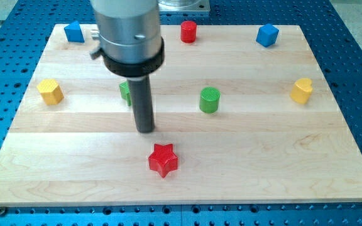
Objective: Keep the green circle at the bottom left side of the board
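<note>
The green circle (210, 100), a short green cylinder, stands near the middle of the wooden board (74, 163), slightly to the view's right of centre. My tip (145, 130) rests on the board to the left of and a little below the green circle, clearly apart from it. A second green block (125, 92) sits just behind the rod, mostly hidden by it. A red star (163, 159) lies just below and to the right of my tip.
A blue block (74, 31) is at the top left, a red cylinder (188, 31) at the top middle, a blue cube (267, 34) at the top right. A yellow block (50, 91) sits at the left edge, a yellow heart-like block (301, 90) at the right.
</note>
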Tool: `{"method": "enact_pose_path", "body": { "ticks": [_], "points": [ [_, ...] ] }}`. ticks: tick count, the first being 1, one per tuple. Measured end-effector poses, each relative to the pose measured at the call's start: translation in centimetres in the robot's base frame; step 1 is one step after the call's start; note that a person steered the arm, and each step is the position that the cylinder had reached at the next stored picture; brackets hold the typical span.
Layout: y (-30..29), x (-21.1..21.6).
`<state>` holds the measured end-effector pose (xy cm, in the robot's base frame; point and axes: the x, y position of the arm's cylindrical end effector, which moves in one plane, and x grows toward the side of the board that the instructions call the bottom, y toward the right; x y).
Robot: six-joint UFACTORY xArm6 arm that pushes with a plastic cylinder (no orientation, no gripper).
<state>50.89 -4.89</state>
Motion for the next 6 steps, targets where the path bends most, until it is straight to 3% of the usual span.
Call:
{"method": "enact_pose_path", "body": {
  "ticks": [1, 2, 3, 4, 5, 6],
  "points": [
    [8.7, 0.7],
    [14.9, -1.9],
    [15.6, -7.5],
    [11.4, -8.1],
    [2.1, -4.6],
    [-2.1, 0.1]
  ]
}}
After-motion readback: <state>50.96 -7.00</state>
